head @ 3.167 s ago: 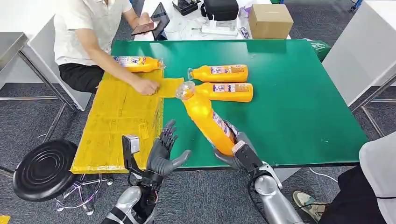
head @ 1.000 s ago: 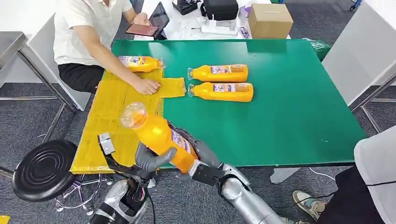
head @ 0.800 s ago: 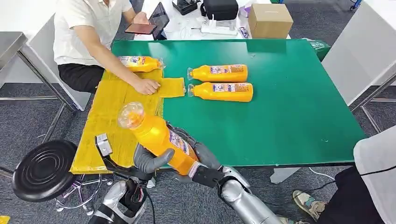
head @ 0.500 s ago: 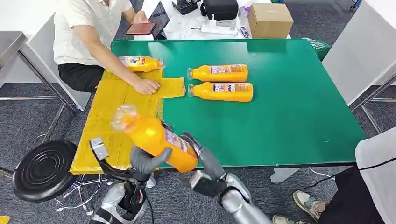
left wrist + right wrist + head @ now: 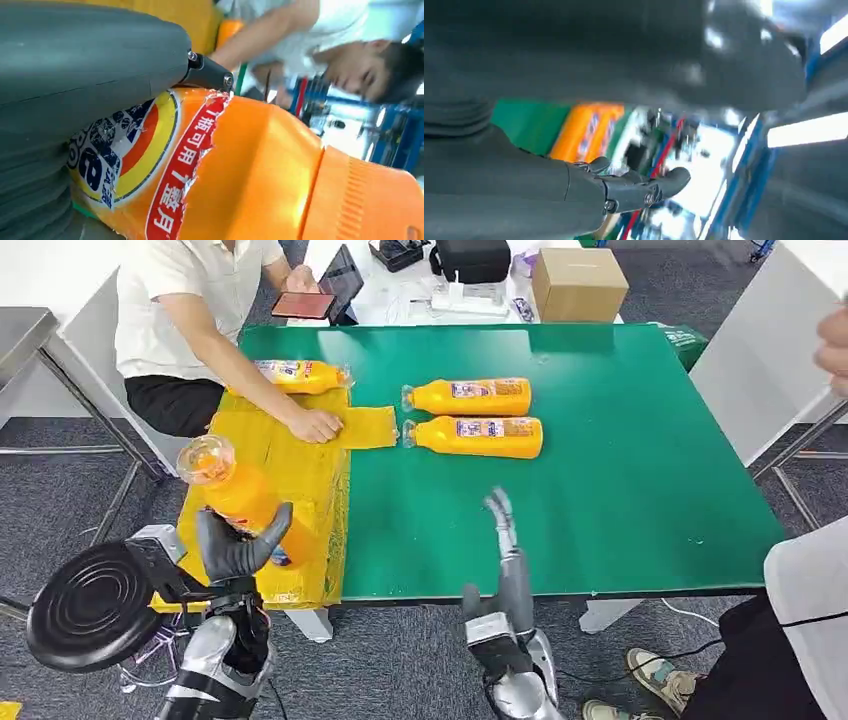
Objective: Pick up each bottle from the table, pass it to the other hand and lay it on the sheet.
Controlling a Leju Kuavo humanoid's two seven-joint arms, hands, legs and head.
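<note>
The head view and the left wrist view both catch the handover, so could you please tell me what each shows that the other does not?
Head view alone: the right hand, open over the green table; two bottles on the table; the yellow sheet, with one bottle lying at its far end; a cardboard box.

Left wrist view alone: the torn edge of the held bottle's label, up close.

Both: the left hand gripping the orange bottle, and the seated person.

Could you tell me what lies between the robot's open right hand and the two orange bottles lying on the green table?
Only bare green table: in the head view, nothing sits between the right hand and the two bottles.
</note>
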